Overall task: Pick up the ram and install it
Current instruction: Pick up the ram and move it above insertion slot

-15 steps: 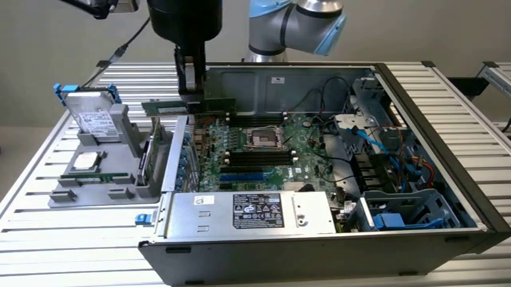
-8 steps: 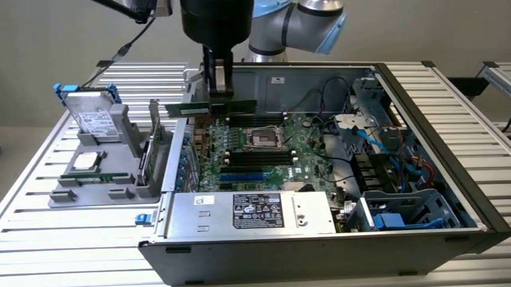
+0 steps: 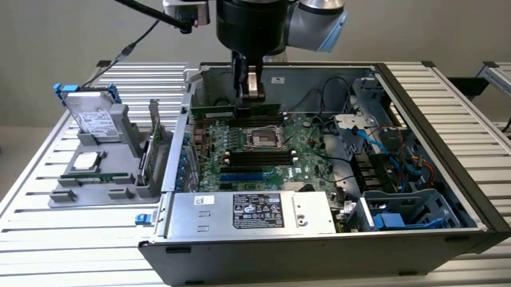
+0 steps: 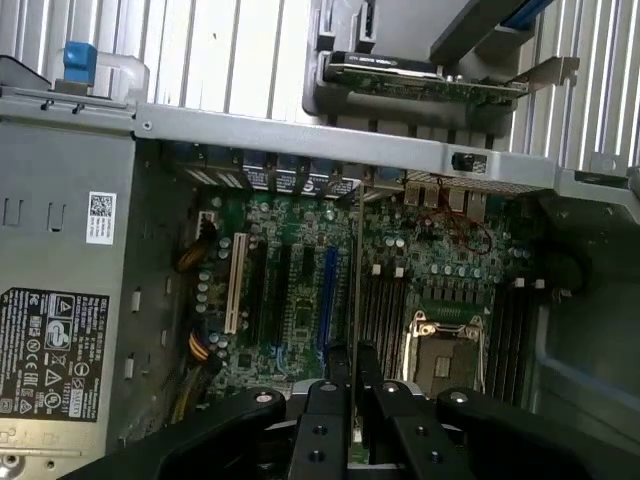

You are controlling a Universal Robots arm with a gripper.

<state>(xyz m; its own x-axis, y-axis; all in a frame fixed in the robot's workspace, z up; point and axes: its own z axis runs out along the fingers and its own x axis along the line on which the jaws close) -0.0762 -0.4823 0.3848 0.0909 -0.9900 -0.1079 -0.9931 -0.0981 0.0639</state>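
Clamping ram [image 3: 214,111] | claw [image 3: 252,100] closed on it | ram middle hidden behind claw

- Exterior view: set high off the arm, looking down at an angle over the open computer case [image 3: 319,254] on the slatted table [image 3: 48,257]; moderately near
- Wrist view: close above, looking down past the gripper [image 4: 355,362] into the case
- Both share the motherboard [image 3: 255,158] and its CPU socket [image 3: 262,139]

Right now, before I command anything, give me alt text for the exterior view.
The gripper is shut on the ram, a green stick held level over the motherboard inside the open computer case. On the exterior view's left, a grey tray holds a hard drive.
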